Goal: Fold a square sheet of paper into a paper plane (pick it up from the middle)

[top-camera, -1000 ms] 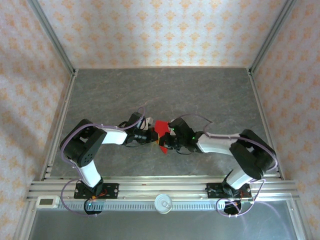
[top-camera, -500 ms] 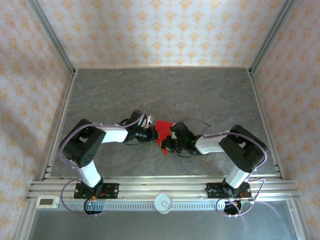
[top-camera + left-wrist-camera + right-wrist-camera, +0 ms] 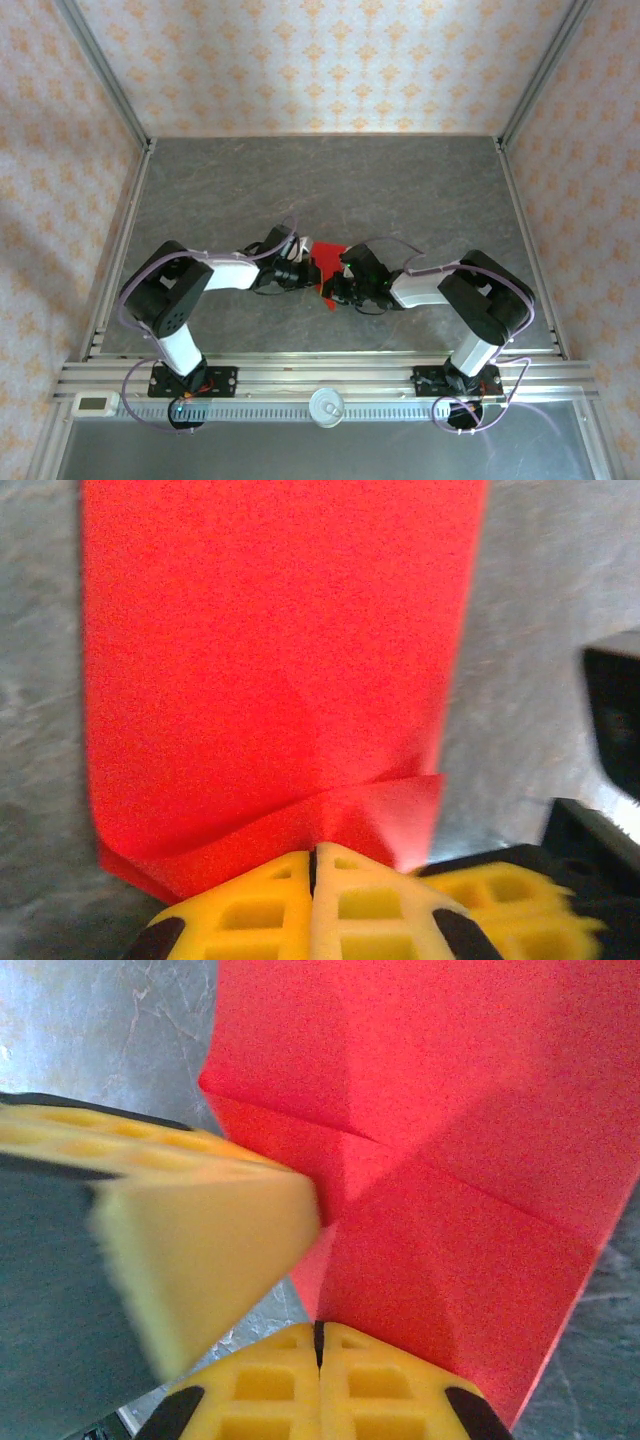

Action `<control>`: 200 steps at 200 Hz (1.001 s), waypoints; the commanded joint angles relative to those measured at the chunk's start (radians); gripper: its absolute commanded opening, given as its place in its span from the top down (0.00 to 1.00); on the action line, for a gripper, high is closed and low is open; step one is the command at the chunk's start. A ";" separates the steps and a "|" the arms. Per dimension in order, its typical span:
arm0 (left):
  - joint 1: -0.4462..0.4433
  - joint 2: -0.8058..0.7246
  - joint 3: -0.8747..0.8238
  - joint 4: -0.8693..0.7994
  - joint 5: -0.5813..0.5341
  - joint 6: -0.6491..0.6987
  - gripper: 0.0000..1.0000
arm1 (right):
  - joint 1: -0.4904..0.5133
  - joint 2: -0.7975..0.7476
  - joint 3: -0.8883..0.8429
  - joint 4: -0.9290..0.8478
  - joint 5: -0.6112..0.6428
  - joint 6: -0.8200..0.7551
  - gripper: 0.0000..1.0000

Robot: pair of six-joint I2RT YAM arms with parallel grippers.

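The left gripper [image 3: 313, 855] and right gripper [image 3: 320, 1330] each clamp, fingers pressed together, an edge of the creased red sheet [image 3: 270, 660] spreading beyond their tips.

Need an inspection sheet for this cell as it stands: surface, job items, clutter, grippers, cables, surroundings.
Surface: grey marbled tabletop, no spills or marks seen.
Job's things: thin bright red paper sheet, creased and partly folded, at mid-table between the two grippers; not a finished plane.
Clutter: white round disc and small white box, both on the near rail.
Grippers: left gripper, jaws shut on the sheet's folded edge; right gripper, jaws shut on another edge of it.
Cables: lilac cables looped along both arms, no snag seen.
Surroundings: orange-patterned wallpaper walls, aluminium frame posts.
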 commanded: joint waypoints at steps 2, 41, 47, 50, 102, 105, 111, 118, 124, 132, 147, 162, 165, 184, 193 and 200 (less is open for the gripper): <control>0.036 0.039 -0.020 0.029 -0.026 0.022 1.00 | -0.001 0.019 -0.049 -0.143 0.039 -0.011 1.00; 0.135 0.060 -0.009 0.036 0.008 0.067 1.00 | -0.006 0.010 -0.075 -0.132 0.038 -0.012 1.00; 0.148 0.062 0.001 0.021 0.004 0.077 1.00 | -0.007 0.009 -0.078 -0.131 0.037 -0.014 1.00; 0.154 0.063 0.006 0.014 0.002 0.084 1.00 | -0.007 0.008 -0.078 -0.130 0.035 -0.015 1.00; 0.190 0.057 0.073 -0.088 -0.048 0.113 1.00 | -0.016 0.007 -0.078 -0.147 0.007 -0.058 1.00; 0.190 0.052 0.074 -0.087 -0.048 0.110 1.00 | -0.017 0.007 -0.076 -0.149 0.006 -0.061 1.00; 0.190 0.042 0.073 -0.082 -0.044 0.104 1.00 | -0.019 0.006 -0.074 -0.157 0.003 -0.072 1.00; 0.189 0.025 0.069 -0.072 -0.038 0.093 1.00 | -0.022 0.007 -0.071 -0.167 0.002 -0.083 1.00; 0.189 0.011 0.063 -0.067 -0.038 0.084 1.00 | -0.025 0.008 -0.069 -0.175 0.001 -0.092 1.00; 0.189 -0.013 0.059 -0.061 -0.031 0.076 1.00 | -0.030 0.006 -0.067 -0.182 -0.002 -0.102 1.00; 0.183 -0.058 0.041 -0.037 -0.011 0.055 0.99 | -0.035 0.003 -0.063 -0.198 -0.008 -0.121 1.00; 0.162 -0.099 0.016 0.004 0.008 0.030 0.98 | -0.039 -0.002 -0.058 -0.211 -0.016 -0.141 1.00; 0.157 -0.105 0.012 0.010 0.011 0.026 0.97 | -0.041 -0.002 -0.057 -0.214 -0.016 -0.145 1.00; 0.105 -0.121 -0.004 0.057 0.041 0.011 0.97 | -0.046 -0.004 -0.052 -0.221 -0.023 -0.155 1.00; 0.079 -0.112 -0.002 0.069 0.050 0.010 0.97 | -0.047 -0.003 -0.048 -0.220 -0.025 -0.156 1.00; 0.060 -0.101 0.001 0.075 0.054 0.013 0.97 | -0.047 -0.003 -0.047 -0.220 -0.025 -0.156 1.00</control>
